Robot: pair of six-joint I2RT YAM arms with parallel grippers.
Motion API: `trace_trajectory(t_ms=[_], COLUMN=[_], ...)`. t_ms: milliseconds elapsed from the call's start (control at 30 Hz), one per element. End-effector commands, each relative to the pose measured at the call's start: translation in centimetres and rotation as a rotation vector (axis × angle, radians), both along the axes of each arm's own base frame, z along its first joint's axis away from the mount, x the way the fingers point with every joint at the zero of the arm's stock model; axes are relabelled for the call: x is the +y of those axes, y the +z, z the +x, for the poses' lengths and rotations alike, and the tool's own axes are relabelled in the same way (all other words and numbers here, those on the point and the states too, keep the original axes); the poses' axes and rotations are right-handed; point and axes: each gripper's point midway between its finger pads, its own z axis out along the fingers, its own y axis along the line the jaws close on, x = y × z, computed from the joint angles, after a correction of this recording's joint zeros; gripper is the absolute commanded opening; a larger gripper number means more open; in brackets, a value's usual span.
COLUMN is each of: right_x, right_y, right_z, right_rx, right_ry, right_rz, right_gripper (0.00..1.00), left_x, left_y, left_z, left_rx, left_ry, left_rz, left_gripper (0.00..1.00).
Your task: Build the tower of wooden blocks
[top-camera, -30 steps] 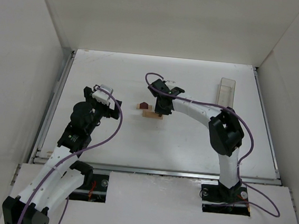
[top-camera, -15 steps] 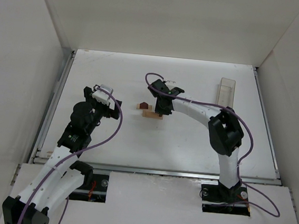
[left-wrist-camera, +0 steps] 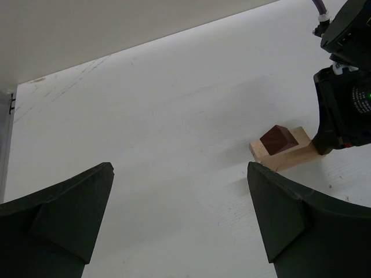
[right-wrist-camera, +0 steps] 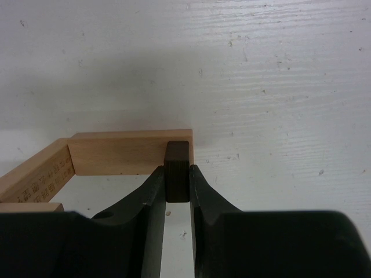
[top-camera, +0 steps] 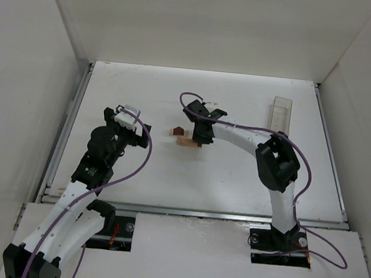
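Light tan bars (top-camera: 188,142) lie flat at the table's middle, with a dark roof-shaped piece (top-camera: 178,131) on their left end. In the left wrist view the roof piece (left-wrist-camera: 277,139) sits on a tan bar (left-wrist-camera: 290,153). My right gripper (top-camera: 201,138) is at the bars' right end. In the right wrist view it (right-wrist-camera: 177,186) is shut on a small dark reddish-brown block (right-wrist-camera: 177,168), held at the right end of a tan bar (right-wrist-camera: 124,152). Another tan bar (right-wrist-camera: 37,176) angles off to the left. My left gripper (top-camera: 135,136) is open and empty, left of the blocks (left-wrist-camera: 179,211).
A clear plastic rectangular box (top-camera: 281,113) stands at the back right of the table. White walls enclose the table on three sides. A metal rail (top-camera: 67,134) runs along the table's left edge.
The right arm's elbow has shifted very slightly left; its gripper stays at the bars with the dark block. The left arm has not moved.
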Motion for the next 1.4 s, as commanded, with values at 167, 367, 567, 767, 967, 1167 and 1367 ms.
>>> trace_trajectory(t_ms=[167, 367, 567, 767, 967, 1167, 1367], right_x=[-0.58, -0.58, -0.51, -0.51, -0.42, -0.14, -0.05], right_y=[0.29, 0.39, 0.46, 0.46, 0.42, 0.44, 0.01], right_z=[0.21, 0.49, 0.64, 0.64, 0.54, 0.56, 0.43], right_rx=[-0.011, -0.025, -0.031, -0.031, -0.025, -0.024, -0.012], right_ry=[-0.015, -0.019, -0.004, -0.004, 0.008, 0.02, 0.024], right_rz=[-0.017, -0.018, -0.021, -0.021, -0.02, -0.01, -0.01], right_gripper=[0.0, 0.0, 0.0, 0.0, 0.0, 0.11, 0.2], left_x=[-0.25, -0.56, -0.56, -0.56, -0.71, -0.71, -0.71], left_y=[1.29, 1.29, 1.29, 1.29, 1.29, 1.29, 1.29], left_z=[0.12, 0.02, 0.02, 0.02, -0.03, -0.03, -0.03], left_rx=[-0.045, -0.045, -0.045, -0.045, -0.044, -0.044, -0.044], left_ry=[-0.007, -0.025, -0.026, -0.026, -0.035, -0.035, -0.035], left_rz=[-0.03, -0.031, -0.031, -0.031, -0.032, -0.032, -0.032], left_gripper=[1.0, 1.0, 1.0, 1.0, 1.0, 1.0, 1.0])
